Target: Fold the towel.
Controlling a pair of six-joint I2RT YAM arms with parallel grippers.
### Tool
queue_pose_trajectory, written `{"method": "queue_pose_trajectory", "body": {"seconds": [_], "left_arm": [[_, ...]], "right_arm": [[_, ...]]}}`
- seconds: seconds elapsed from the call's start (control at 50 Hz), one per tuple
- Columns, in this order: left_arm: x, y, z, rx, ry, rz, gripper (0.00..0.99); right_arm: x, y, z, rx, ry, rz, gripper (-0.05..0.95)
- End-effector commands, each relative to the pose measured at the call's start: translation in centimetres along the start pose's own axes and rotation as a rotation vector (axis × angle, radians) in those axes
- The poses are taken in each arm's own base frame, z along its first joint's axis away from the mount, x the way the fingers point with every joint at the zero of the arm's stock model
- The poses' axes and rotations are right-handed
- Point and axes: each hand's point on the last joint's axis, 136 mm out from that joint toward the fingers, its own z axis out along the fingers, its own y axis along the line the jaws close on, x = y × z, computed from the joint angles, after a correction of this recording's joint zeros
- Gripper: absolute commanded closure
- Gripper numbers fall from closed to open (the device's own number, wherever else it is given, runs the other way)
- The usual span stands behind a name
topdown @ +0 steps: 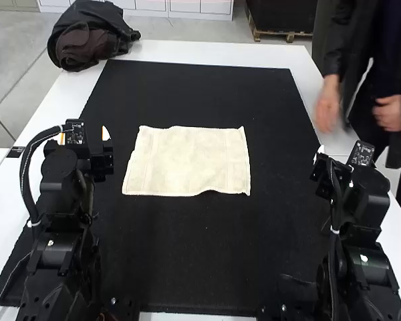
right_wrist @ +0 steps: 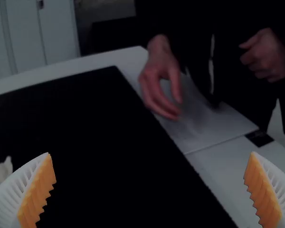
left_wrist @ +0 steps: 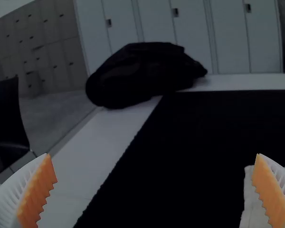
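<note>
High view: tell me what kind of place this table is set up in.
Probably a robotics lab or test bench: two robot arms stand at a table covered by a black mat, with a towel spread on it.

Blk arms, looped blk cables.

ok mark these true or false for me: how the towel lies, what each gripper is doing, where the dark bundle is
1. The towel lies spread out on the black mat. True.
2. The left gripper is shut on the towel. False: the left gripper is open and holds nothing.
3. The right gripper is open. True.
4. The dark bundle sits on top of the towel. False: the dark bundle is at the far left corner of the table.
</note>
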Motion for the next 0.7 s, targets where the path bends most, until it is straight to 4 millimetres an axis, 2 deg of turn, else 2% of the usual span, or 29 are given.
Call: {"method": "queue_pose_trajectory", "body": {"seconds": [0.0,0.68], "left_arm": [[-0.08,-0.1,-0.03,0.002,-0.008,-0.013,0.03],[-0.08,-0.1,-0.03,0.002,-0.008,-0.013,0.03]], "right_arm": [[0.06,0.09,0.02,-0.008,-0.003,0.008,-0.02],[0.07,0.22,0.01,-0.016,-0.003,0.008,-0.02]]}}
